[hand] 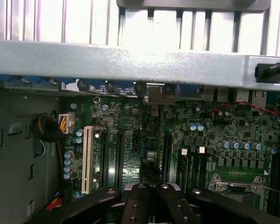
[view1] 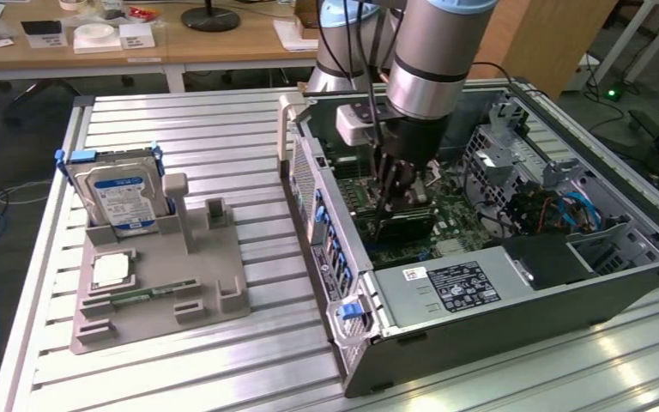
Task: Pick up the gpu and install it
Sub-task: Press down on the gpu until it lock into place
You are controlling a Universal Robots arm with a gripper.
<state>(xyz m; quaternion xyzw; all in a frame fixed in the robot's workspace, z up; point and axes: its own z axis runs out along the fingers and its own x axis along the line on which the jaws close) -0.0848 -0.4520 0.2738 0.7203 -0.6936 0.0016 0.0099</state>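
Exterior and wrist views of the install step. The arm reaches down into the open computer case (view1: 604,283), which lies on its side on the slatted tabletop (view1: 192,129); the gripper (view1: 398,199) is closed tight, fingertips low over the motherboard (hand: 224,126). Directly beneath the fingertips, toward six o'clock in the exterior view, sits a dark block that appears to be the gpu (view1: 404,228), down among the expansion slots; whether the gripper grips its top edge or only presses on it cannot be told. At nine o'clock of the case, well apart, the grey fixture (view1: 158,283) carries the hard drive (view1: 121,196) upright and the memory stick (view1: 147,294) lying flat.

In the wrist view the closed gripper (hand: 149,186) lines up with the card's upper edge, well right of the white slot (hand: 87,158).

Judged good practice for this step: keep the card square to the slot along its whole length; press straight down, evenly, not from one corner; see that the end bracket meets the rear wall opening of the case, not the wall's edge; watch the nearby capacitors and cables; judge seating by the card's edge lying level with the board, neither end raised.
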